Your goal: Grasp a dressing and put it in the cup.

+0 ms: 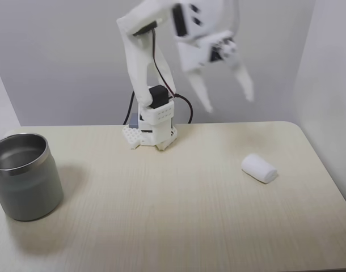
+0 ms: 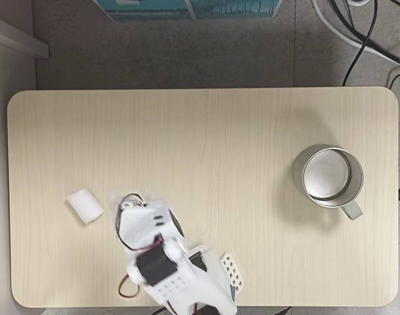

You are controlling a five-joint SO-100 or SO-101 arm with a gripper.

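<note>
The dressing [image 1: 259, 168] is a small white gauze roll lying on its side on the right part of the wooden table; in the top-down fixed view the dressing [image 2: 85, 205] lies near the left edge. The steel cup [image 1: 25, 175] stands upright at the far left, its mouth showing nothing inside; from above the cup [image 2: 331, 176] sits at the right. My white gripper [image 1: 228, 99] hangs high in the air, above and behind the dressing, open with nothing between its two spread fingers. From above, the blurred arm [image 2: 147, 226] reaches towards the dressing.
The arm's base [image 1: 155, 127] is fixed at the table's back edge, with black cables behind it. The light wooden table [image 2: 200, 131] is bare between dressing and cup. Cables [image 2: 364, 33] and a blue box [image 2: 187, 8] lie on the floor beyond the table.
</note>
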